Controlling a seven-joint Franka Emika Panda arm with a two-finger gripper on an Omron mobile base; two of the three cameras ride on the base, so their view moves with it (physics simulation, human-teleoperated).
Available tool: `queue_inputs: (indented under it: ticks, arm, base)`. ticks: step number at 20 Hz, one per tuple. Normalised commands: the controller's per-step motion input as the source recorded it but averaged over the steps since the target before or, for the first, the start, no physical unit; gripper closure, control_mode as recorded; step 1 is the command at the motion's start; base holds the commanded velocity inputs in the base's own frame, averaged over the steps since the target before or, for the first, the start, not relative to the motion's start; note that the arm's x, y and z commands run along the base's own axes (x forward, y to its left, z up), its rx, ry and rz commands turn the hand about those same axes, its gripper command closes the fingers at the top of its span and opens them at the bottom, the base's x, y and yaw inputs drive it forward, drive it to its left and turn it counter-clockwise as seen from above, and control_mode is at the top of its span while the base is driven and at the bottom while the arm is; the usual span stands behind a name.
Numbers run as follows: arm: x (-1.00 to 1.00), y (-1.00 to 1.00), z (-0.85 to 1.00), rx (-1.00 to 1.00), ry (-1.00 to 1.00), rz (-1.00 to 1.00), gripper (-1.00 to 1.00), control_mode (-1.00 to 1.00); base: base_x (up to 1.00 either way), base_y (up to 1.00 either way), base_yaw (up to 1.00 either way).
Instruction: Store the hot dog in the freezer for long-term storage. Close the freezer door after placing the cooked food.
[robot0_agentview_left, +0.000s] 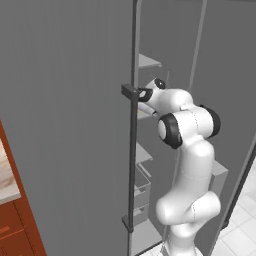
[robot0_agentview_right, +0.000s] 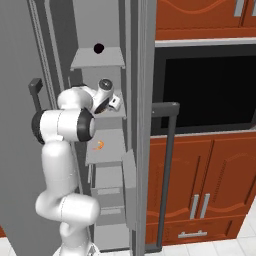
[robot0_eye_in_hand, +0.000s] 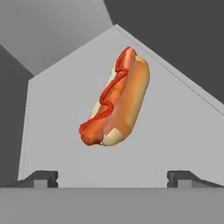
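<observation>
Your claw (robot0_eye_in_hand: 112, 177) stands wide with nothing between its two dark tips; the tan-orange bun with its red sausage and ketchup stripe, the hot dog (robot0_eye_in_hand: 114, 99), lies just ahead of it on a pale grey-white freezer shelf (robot0_eye_in_hand: 175, 131), clear of both tips. In the right base view you can see another item as a small orange speck on a shelf of the narrow compartment of the tall grey fridge, the freezer (robot0_agentview_right: 97, 60), below the level of the white arm's wrist.

Judging from this, the placing step looks done and you are at the point of letting go and leaving. The narrow grey freezer door (robot0_agentview_left: 65, 125) with its long dark vertical handle (robot0_agentview_left: 132, 150) stands swung open on the arm's right.

Your next move calls for drawing the hand straight back out of the compartment without brushing the bun or the shelf edges. Then bring the arm round to the outer face of the door and push it closed, keeping the elbow clear of the handle.
</observation>
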Motion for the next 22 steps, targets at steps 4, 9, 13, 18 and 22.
queue_inputs:
  ticks: [4,9,13,18,22]
  arm:
    - [-0.44,-0.05,0.22,0.0,-0.01,-0.04,-1.0,-1.0]
    - [-0.32,-0.33,0.21,-0.01,0.01,-0.03,-1.0,-1.0]
    - [-0.54,-0.4,0.26,-0.01,0.0,-0.03,-1.0,-1.0]
    - [-0.8,-0.18,0.39,0.0,0.0,-0.02,-1.0,-1.0]
    - [-0.87,-0.03,0.55,-0.03,0.0,-0.01,-1.0,-1.0]
  base:
    - [0.0,0.0,0.0]
    - [0.0,0.0,0.0]
    - [0.0,0.0,0.0]
    - [0.0,0.0,0.0]
    - [0.0,0.0,0.0]
